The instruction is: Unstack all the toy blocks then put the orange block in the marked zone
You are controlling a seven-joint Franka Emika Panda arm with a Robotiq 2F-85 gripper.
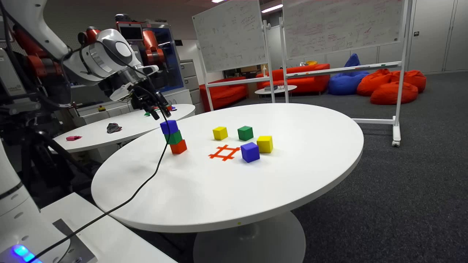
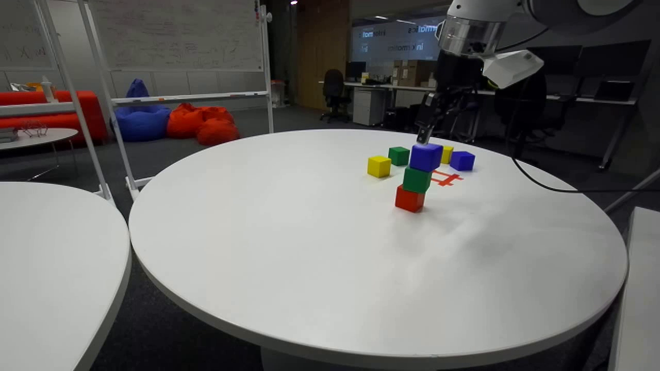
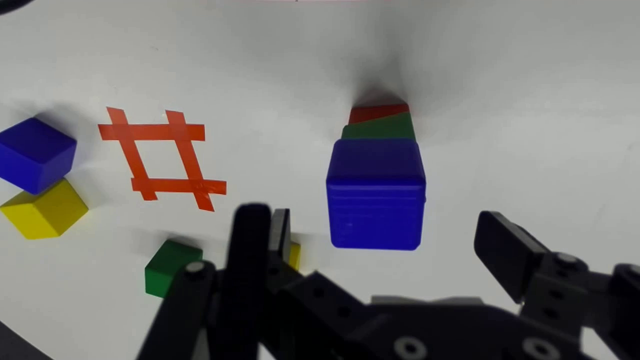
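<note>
Three toy blocks stand stacked in both exterior views: a blue one (image 1: pixel 169 126) on top, a green one (image 1: pixel 173 137) in the middle and the orange block (image 1: pixel 179 147) at the bottom, on the table. My gripper (image 3: pixel 385 225) is open just above this stack, its fingers apart on either side of the blue top block in the wrist view, with nothing held. The marked zone (image 3: pixel 189 157), a red-orange hash, lies bare beside the stack. Loose on the table are a yellow block (image 1: pixel 220 133), a green block (image 1: pixel 245 133), another yellow block (image 1: pixel 264 144) and a blue block (image 1: pixel 250 152).
All blocks rest on a round white table (image 1: pixel 219 193). A black cable (image 1: pixel 158 166) hangs from the arm and crosses in front of the stack in an exterior view. A second white table (image 2: pixel 51 257) adjoins this one. Whiteboards (image 1: pixel 232 36) stand behind.
</note>
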